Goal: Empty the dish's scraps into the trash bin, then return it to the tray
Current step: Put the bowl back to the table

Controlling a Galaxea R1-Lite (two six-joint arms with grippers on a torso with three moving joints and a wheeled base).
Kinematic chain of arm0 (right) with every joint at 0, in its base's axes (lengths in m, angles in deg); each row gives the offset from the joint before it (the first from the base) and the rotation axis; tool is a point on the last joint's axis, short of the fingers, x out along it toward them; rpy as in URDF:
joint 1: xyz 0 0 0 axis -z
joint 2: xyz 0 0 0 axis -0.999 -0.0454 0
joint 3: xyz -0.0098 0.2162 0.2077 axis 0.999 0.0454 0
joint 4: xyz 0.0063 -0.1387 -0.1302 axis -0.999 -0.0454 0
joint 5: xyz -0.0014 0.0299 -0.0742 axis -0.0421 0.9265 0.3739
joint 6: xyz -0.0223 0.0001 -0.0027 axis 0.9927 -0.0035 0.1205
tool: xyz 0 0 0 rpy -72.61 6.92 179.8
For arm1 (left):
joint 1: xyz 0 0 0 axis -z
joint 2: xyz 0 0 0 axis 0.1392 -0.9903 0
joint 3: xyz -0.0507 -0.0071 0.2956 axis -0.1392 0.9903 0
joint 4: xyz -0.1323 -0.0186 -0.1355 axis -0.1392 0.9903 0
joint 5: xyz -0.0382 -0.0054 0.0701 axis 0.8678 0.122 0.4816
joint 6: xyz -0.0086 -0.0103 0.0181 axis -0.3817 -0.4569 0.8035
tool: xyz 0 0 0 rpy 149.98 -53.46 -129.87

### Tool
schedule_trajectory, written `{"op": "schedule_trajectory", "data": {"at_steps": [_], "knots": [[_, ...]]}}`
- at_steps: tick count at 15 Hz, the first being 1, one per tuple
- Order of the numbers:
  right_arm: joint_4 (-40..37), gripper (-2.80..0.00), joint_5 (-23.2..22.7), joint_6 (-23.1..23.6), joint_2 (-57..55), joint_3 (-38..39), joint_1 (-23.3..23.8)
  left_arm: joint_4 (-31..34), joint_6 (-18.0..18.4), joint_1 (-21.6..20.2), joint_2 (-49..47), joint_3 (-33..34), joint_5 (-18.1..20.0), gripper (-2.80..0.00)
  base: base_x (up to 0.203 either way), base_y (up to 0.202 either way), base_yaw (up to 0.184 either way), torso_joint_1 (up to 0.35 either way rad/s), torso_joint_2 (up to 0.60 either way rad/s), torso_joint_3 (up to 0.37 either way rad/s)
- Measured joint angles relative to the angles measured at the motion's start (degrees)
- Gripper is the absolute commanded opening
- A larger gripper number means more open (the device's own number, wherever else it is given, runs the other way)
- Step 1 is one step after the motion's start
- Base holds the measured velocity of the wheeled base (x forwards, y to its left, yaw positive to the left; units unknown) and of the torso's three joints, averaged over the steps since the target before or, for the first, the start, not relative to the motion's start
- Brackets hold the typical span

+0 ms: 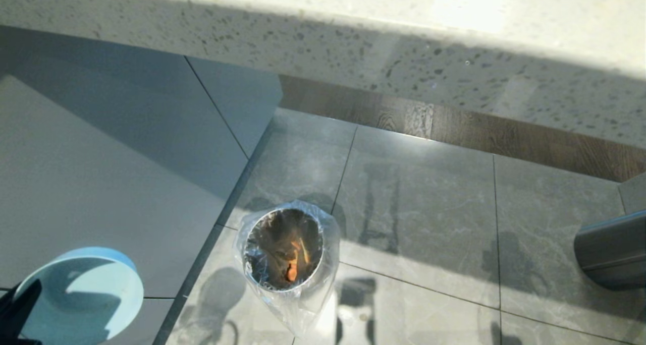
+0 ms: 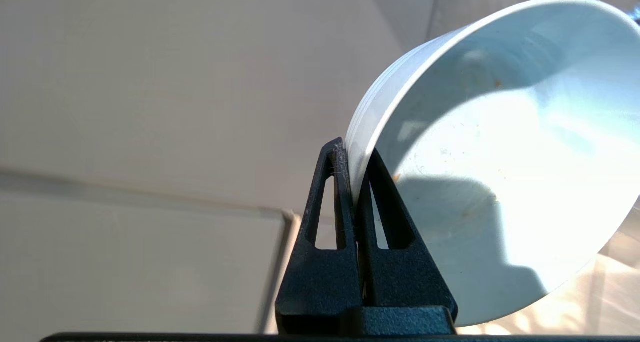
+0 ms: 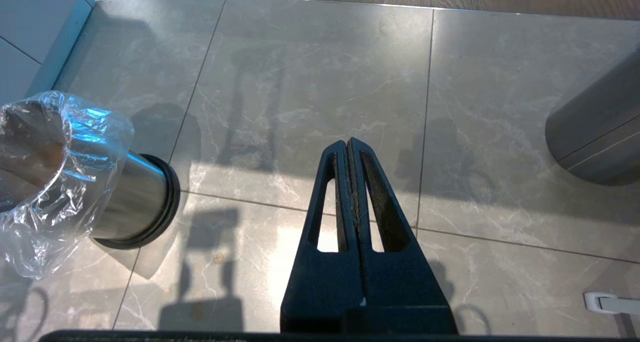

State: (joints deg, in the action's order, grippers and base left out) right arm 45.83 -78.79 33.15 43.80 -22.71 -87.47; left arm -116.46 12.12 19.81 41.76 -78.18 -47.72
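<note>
The pale blue dish (image 1: 83, 294) hangs at the lower left of the head view, well left of the trash bin (image 1: 283, 249). My left gripper (image 2: 354, 154) is shut on the dish (image 2: 500, 147) at its rim, one finger inside and one outside. The bowl's inside holds only tiny orange specks. The metal trash bin (image 3: 130, 197), lined with a clear bag, stands on the floor with orange and yellow scraps (image 1: 295, 262) inside it. My right gripper (image 3: 348, 143) hangs shut and empty over the floor tiles. The tray is out of view.
A speckled stone counter edge (image 1: 353, 37) crosses the top of the head view, above grey cabinet fronts (image 1: 101, 148) on the left. A dark steel cylinder (image 1: 613, 249) stands at the right on the grey floor tiles (image 1: 419, 209).
</note>
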Motion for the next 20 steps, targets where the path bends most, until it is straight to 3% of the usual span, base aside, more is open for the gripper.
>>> {"op": "schedule_trajectory", "data": {"at_steps": [2, 5, 7, 13, 20], "knots": [[0.0, -2.8, 0.0, 0.0, 0.0, 0.0, 0.0, 5.2, -3.1, -4.5, 3.6, 0.3, 5.8, -2.8, 0.0, 0.0, 0.0, 0.0, 0.0, 0.0], [0.0, -2.8, 0.0, 0.0, 0.0, 0.0, 0.0, 11.7, -6.8, -10.5, 8.3, 0.4, 18.2, -2.8, 0.0, 0.0, 0.0, 0.0, 0.0, 0.0], [0.0, -2.8, 0.0, 0.0, 0.0, 0.0, 0.0, 15.8, -8.0, -12.5, 11.8, 0.4, 23.1, -2.8, 0.0, 0.0, 0.0, 0.0, 0.0, 0.0], [0.0, -2.8, 0.0, 0.0, 0.0, 0.0, 0.0, 29.2, -11.2, -13.2, 23.8, 0.4, 23.9, -2.8, 0.0, 0.0, 0.0, 0.0, 0.0, 0.0], [0.0, -2.8, 0.0, 0.0, 0.0, 0.0, 0.0, 32.9, -16.2, -12.1, 33.1, 0.4, 24.5, -2.8, 0.0, 0.0, 0.0, 0.0, 0.0, 0.0]]}}
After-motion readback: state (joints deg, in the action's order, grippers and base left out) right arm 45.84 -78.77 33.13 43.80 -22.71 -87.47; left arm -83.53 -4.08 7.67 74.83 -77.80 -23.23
